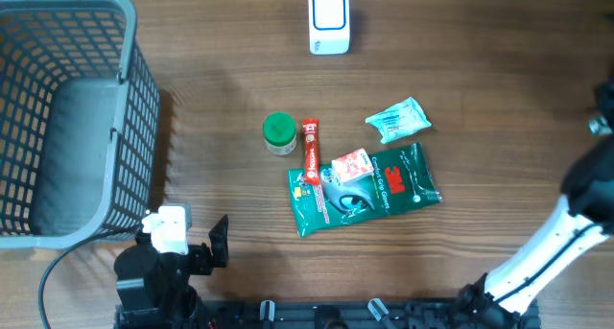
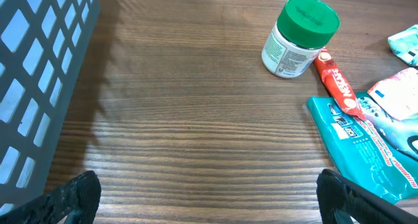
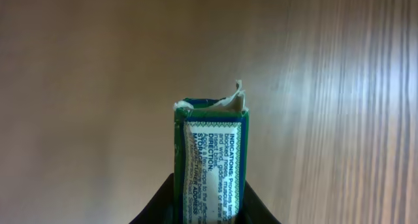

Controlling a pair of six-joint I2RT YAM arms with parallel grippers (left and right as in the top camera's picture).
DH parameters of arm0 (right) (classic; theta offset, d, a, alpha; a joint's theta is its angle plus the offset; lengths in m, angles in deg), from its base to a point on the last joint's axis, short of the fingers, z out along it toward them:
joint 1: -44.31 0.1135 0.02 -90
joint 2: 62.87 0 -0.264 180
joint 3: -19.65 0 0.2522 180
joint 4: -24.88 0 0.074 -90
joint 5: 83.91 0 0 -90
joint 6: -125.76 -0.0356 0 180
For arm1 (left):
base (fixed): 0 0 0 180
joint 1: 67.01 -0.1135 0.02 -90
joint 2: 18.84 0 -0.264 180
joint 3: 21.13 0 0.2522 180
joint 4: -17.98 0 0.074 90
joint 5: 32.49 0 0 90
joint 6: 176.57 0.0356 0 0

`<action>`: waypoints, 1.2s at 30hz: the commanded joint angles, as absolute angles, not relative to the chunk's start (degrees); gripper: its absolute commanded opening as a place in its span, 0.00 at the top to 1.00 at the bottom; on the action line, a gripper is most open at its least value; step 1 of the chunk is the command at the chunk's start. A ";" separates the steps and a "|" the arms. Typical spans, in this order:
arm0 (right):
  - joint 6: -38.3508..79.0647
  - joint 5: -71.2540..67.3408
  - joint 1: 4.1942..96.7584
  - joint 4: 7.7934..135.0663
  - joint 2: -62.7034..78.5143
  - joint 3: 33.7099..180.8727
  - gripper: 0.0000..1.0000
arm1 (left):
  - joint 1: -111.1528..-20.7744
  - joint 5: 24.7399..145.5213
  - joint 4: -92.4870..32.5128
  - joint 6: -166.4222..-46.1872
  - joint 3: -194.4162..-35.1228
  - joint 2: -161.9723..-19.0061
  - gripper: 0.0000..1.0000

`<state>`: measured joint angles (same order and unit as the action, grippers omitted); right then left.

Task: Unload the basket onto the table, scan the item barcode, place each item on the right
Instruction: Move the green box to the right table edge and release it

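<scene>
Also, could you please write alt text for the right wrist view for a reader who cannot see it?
The right gripper holds a small green box, its pale label of fine printed text facing the camera and its top flap torn open. Behind it lies the blurred wooden table.

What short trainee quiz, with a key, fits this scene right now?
1. True or false: the left gripper is open and empty.
2. The right gripper holds: A. a cup; B. a green printed box; C. nothing.
3. Fill in near or far: seen from the robot, the white scanner stands at the ___ side of the table.
Key: 1 true; 2 B; 3 far.
</scene>
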<state>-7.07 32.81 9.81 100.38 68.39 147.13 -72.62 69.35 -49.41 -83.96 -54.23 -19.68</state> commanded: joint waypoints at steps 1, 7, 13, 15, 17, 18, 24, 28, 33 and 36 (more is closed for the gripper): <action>-3.71 20.87 5.29 98.04 69.36 145.49 0.42 | -72.38 69.44 -49.25 -84.46 -53.96 -19.44 0.00; 4.20 -5.51 4.33 99.92 66.03 152.35 0.01 | -72.38 69.44 -49.25 -84.46 -53.96 -19.44 0.00; 12.97 -27.30 16.63 112.82 64.05 152.22 0.00 | -72.38 69.44 -49.25 -84.46 -53.96 -19.44 0.00; 14.89 -27.37 24.76 117.38 64.11 152.11 0.00 | -72.38 69.44 -49.25 -84.46 -53.96 -19.44 0.00; 14.63 -25.55 31.56 118.70 64.24 151.78 0.00 | -72.38 69.44 -49.25 -84.46 -53.96 -19.44 0.00; 12.36 -22.36 35.32 118.74 64.24 151.78 0.00 | -72.38 69.44 -49.25 -84.48 -53.96 -19.44 0.00; -1.43 -5.09 46.12 124.31 64.24 151.78 0.00 | -72.38 69.44 -49.25 -84.46 -53.96 -19.44 0.00; -3.47 -0.28 47.06 124.44 64.24 150.56 0.00 | -72.38 69.44 -49.25 -84.46 -53.96 -19.44 0.00; -3.42 -3.02 47.10 111.81 64.24 135.56 0.06 | -72.38 69.44 -49.25 -84.46 -53.96 -19.44 0.00; -3.53 -2.75 47.71 102.98 64.24 128.61 0.16 | -72.38 69.44 -49.25 -84.46 -53.96 -19.44 0.00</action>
